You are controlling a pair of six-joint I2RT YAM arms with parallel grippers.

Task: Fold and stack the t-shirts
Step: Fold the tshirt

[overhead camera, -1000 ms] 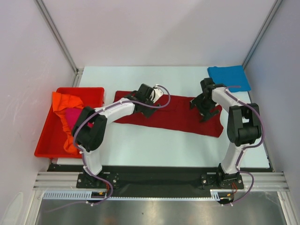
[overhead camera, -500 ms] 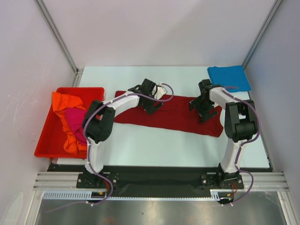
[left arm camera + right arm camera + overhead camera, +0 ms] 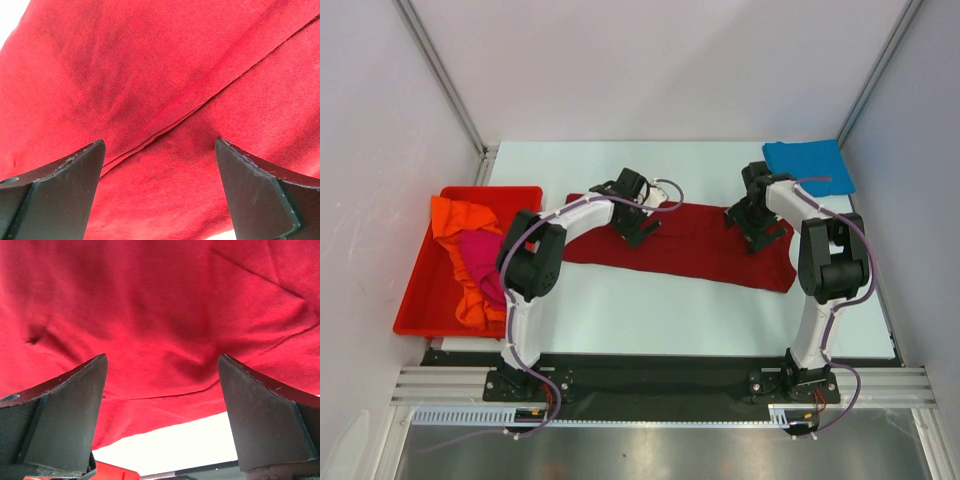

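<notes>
The dark red t-shirt (image 3: 695,245) lies folded in a long strip across the middle of the table. My left gripper (image 3: 638,222) is open, low over the shirt's left part; its wrist view shows red cloth (image 3: 160,90) with a seam between the spread fingers (image 3: 65,185). My right gripper (image 3: 755,222) is open, low over the shirt's right part; its wrist view shows the cloth (image 3: 160,305) and its edge against the table. A bright blue t-shirt (image 3: 807,166) lies folded at the back right. Orange (image 3: 460,222) and magenta-pink (image 3: 480,255) t-shirts lie crumpled in the bin.
A rigid red plastic bin (image 3: 420,290) stands at the left edge of the table. White walls with metal posts close the sides and back. The arm bases sit on a black rail at the near edge.
Both grippers have shifted slightly over the red shirt: the left one settled lower on the cloth; the right one edged toward the back. The shirt lies the same.
</notes>
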